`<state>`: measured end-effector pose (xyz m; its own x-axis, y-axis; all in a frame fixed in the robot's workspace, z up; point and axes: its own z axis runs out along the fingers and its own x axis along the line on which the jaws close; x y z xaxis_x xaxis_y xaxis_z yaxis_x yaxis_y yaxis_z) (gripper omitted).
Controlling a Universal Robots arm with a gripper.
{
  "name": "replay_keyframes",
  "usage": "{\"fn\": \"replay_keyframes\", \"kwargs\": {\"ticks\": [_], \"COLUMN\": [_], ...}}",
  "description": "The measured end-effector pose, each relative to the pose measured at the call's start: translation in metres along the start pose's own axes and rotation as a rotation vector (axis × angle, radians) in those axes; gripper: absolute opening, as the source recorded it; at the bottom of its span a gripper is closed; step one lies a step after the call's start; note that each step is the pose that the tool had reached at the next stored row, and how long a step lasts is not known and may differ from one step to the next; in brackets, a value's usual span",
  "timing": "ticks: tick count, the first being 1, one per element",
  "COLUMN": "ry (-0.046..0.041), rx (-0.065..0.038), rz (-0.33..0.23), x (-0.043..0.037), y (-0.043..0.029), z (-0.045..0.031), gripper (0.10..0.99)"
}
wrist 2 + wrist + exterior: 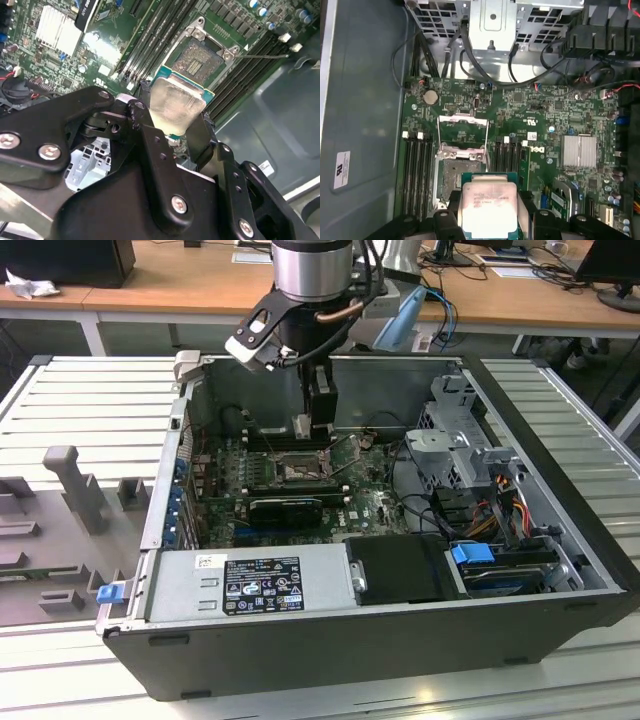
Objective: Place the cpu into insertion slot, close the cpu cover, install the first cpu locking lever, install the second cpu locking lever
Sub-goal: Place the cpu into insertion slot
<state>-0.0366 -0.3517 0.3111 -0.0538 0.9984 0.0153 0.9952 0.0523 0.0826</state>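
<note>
The gripper (174, 122), clamped on two opposite edges of the cpu (487, 202), holds it above and just short of the open insertion slot (461, 172) on the motherboard (560, 107), with the cpu cover (462, 131) raised; placement, the first step, is apparently in hand and calls for square alignment and a level descent.

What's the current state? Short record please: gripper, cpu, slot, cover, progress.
gripper: shut on the cpu, hanging over the motherboard inside the open computer case
cpu: clamped by its edges, metal face visible in both wrist views, not in the slot
insertion slot: empty, dark contact field exposed
cpu cover: open, folded back off the slot
progress: no step finished
</note>
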Motion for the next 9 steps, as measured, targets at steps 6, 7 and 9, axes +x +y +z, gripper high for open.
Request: {"fn": "replay_keyframes", "kwargs": {"ticks": [6, 7, 9], "ry": [-0.0071, -0.0074, -0.0075], "rx": [0.002, 0.004, 0.005], "rz": [0.063, 0.065, 0.069], "x": [0.0000, 0.0011, 0.0018], "y": [0.0004, 0.0020, 0.0050], "z": [0.0150, 0.0177, 0.0229], "gripper": [0.529, 0.529, 0.529]}}
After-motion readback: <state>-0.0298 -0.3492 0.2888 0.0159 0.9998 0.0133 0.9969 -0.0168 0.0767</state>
